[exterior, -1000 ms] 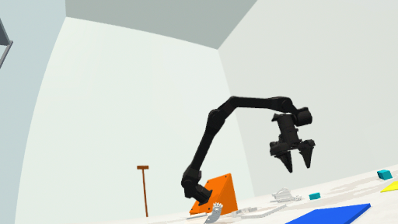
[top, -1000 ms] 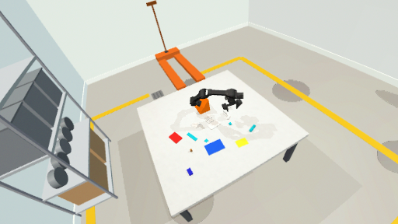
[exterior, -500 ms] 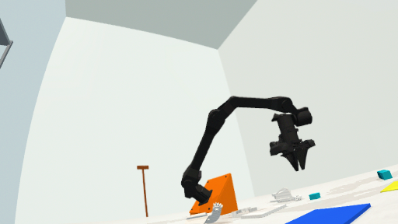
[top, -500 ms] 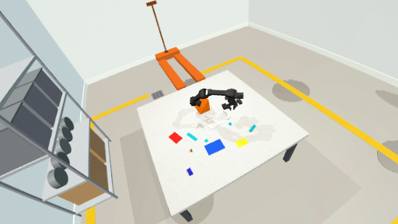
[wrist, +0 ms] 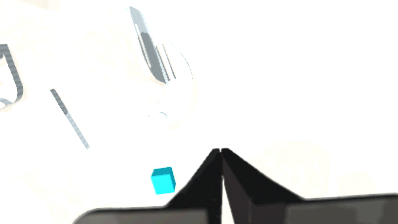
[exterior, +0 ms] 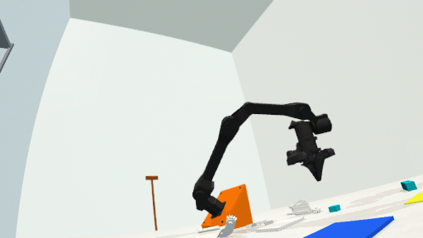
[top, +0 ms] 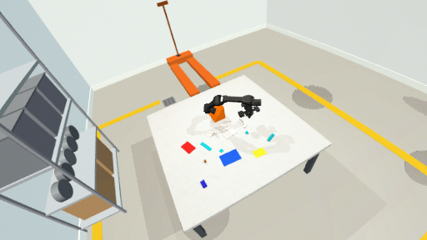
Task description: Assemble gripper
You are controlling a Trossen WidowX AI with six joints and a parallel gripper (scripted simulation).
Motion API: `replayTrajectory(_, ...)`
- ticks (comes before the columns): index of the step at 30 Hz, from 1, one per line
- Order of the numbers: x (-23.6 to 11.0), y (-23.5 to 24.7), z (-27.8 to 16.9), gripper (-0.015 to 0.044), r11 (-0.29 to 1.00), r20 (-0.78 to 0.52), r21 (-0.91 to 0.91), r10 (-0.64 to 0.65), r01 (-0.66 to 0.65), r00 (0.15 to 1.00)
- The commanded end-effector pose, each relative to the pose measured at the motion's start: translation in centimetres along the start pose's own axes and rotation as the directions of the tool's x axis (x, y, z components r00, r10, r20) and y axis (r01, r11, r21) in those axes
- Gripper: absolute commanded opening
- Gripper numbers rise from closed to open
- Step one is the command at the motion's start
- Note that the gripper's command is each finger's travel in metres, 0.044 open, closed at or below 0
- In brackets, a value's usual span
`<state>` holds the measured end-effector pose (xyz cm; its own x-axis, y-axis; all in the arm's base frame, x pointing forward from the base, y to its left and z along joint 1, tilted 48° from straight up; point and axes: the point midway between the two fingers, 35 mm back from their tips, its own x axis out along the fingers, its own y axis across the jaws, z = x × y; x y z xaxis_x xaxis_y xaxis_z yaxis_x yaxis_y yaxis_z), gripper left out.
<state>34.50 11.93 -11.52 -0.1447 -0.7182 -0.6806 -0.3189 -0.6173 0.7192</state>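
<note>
My gripper (top: 249,116) (exterior: 319,179) (wrist: 220,149) is shut with its fingertips together and nothing between them. It points down, high above the table. A pale part (top: 243,122) (exterior: 302,207) (wrist: 152,55) with upright walls lies near the small cyan cube. A white piece with teeth at its end (exterior: 228,226) stands out in front of the arm's base in the exterior view. A flat white plate-like part (top: 228,133) (exterior: 285,224) lies between them. White on white, I cannot tell for certain which are the jaws, gripper base and housing plate, nor whether any teeth mesh.
A cyan cube (top: 247,132) (exterior: 334,208) (wrist: 163,181) lies close to the pale part. A blue sheet (top: 230,157) (exterior: 355,228), a red square (top: 188,147) and a yellow sheet (top: 259,152) lie farther forward. An orange wedge (top: 218,113) (exterior: 237,207) stands by the arm's base.
</note>
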Motion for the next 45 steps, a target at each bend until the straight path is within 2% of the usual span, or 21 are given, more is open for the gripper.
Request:
replayTrajectory(1, 0.0, 0.0, 0.0, 0.0, 1.0, 0.0, 0.0, 0.0, 0.0, 1.0)
replayTrajectory(7, 0.0, 0.0, 0.0, 0.0, 1.0, 0.0, 0.0, 0.0, 0.0, 1.0)
replayTrajectory(24, 0.0, 0.0, 0.0, 0.044, 1.0, 0.0, 0.0, 0.0, 0.0, 1.0)
replayTrajectory(45, 0.0, 0.0, 0.0, 0.044, 1.0, 0.0, 0.0, 0.0, 0.0, 1.0)
